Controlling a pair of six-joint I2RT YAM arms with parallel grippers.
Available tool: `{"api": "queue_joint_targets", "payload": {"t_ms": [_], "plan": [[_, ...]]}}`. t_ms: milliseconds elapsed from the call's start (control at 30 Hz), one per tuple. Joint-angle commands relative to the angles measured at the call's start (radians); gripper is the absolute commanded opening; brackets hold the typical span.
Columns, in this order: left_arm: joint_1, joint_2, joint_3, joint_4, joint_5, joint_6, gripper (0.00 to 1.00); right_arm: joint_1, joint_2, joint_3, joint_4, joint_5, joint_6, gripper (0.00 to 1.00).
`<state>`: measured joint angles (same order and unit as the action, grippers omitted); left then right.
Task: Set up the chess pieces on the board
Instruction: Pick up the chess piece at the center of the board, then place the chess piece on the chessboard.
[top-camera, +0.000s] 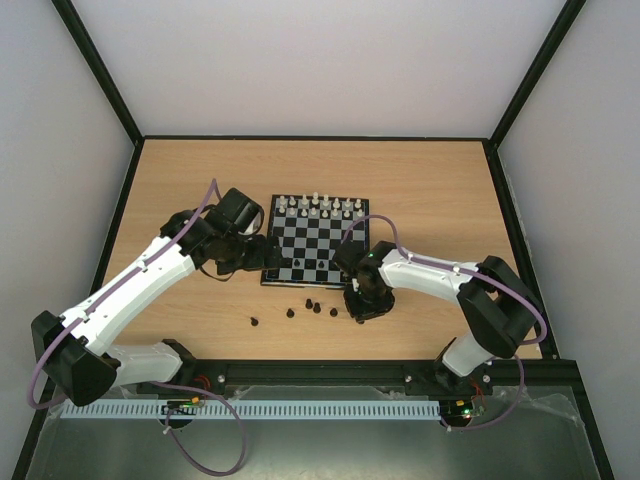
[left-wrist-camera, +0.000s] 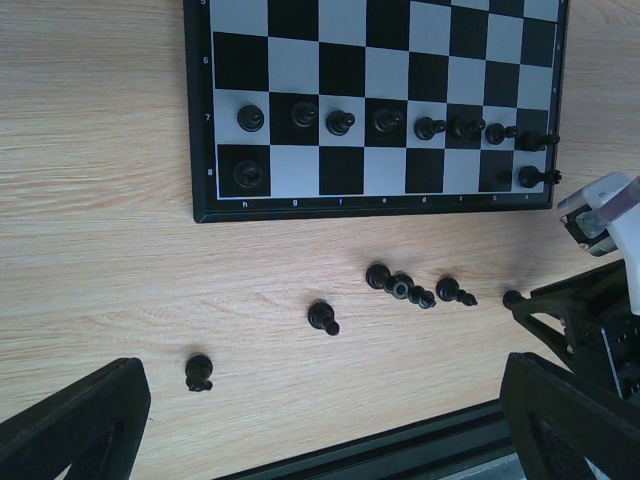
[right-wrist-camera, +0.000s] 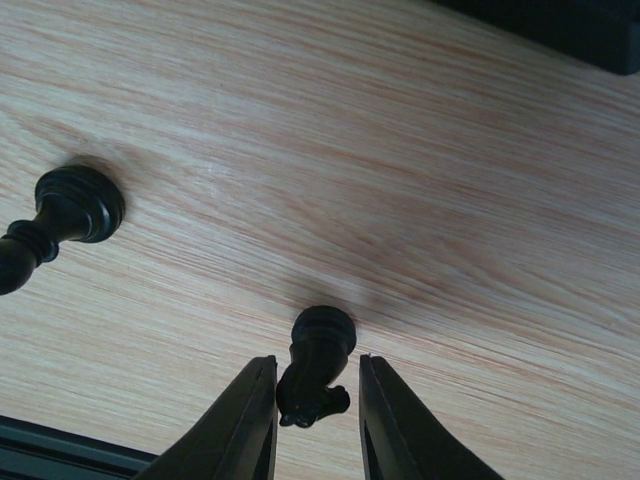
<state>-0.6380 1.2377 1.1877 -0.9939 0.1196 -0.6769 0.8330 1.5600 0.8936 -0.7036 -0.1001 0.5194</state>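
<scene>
The left fingers (left-wrist-camera: 80, 420) were spread wide and held nothing, above the tabletop (top-camera: 430, 190) just beside the left edge of the chessboard (top-camera: 315, 240). The chessboard lay flat, with white pieces (top-camera: 318, 205) on its far rows and black pieces (left-wrist-camera: 385, 120) on its near rows. Loose black pieces (left-wrist-camera: 400, 288) were scattered before its near edge. The right fingers (right-wrist-camera: 395, 425) closely flanked one upright black piece (right-wrist-camera: 320, 350) on the tabletop; contact could not be confirmed.

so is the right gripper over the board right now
No, the right gripper is above bare table, with a black piece standing between its fingers.
</scene>
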Motion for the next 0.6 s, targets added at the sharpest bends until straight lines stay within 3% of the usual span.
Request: {"api": "queue_joint_targets", "payload": {"t_ms": [0,400,567], "plan": [[0.008,0.0,-0.01,-0.008,0.005,0.004,0.99,0.008,0.026,0.01,-0.024,0.013,0.0,0.21],[0.007,0.005,-0.006,-0.006,0.005,0.01,0.99,0.008,0.026,0.045,-0.043,0.027,0.022,0.02],[0.008,0.003,-0.002,-0.013,0.005,0.012,0.99,0.008,0.025,0.111,-0.084,0.03,0.043,0.01]]}}
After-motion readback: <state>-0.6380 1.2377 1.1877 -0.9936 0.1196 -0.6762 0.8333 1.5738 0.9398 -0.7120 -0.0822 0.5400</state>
